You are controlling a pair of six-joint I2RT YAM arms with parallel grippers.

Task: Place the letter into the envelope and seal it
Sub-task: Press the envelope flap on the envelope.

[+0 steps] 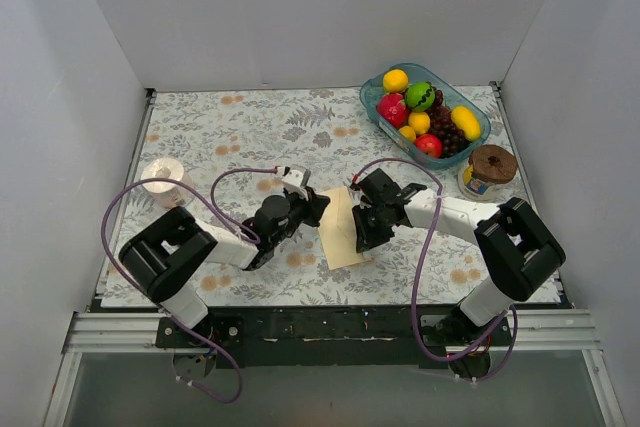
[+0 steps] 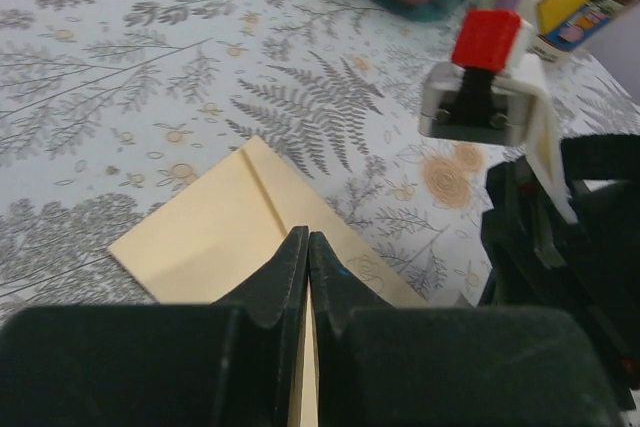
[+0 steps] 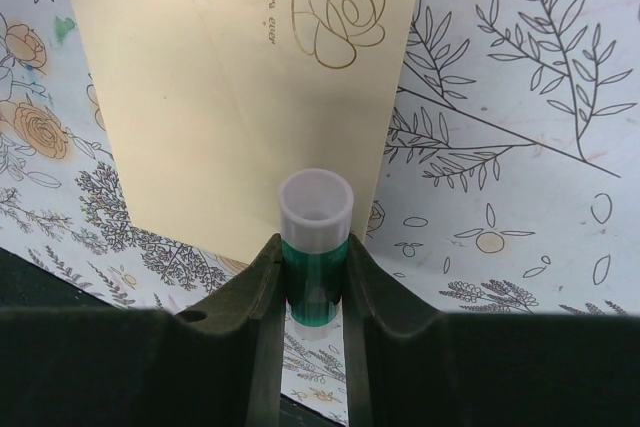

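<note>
Likely to seal, right pincer [image 3: 312, 277] clamps green white-tipped plastic glue stick [image 3: 316, 209] over pale cream-yellow paper envelope [image 3: 240, 87]; left pincer [image 2: 308, 252], fingertips together, is by envelope's left edge, above desk [image 2: 150, 47].

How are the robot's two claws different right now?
The left gripper has its jaws pressed tight together and holds no tube. The right gripper has its jaws apart, clamped on a green tube with a white top. The left gripper comes at the envelope from its left side, and the right gripper from its right side. Both grippers are black, and both point at the envelope.
</note>
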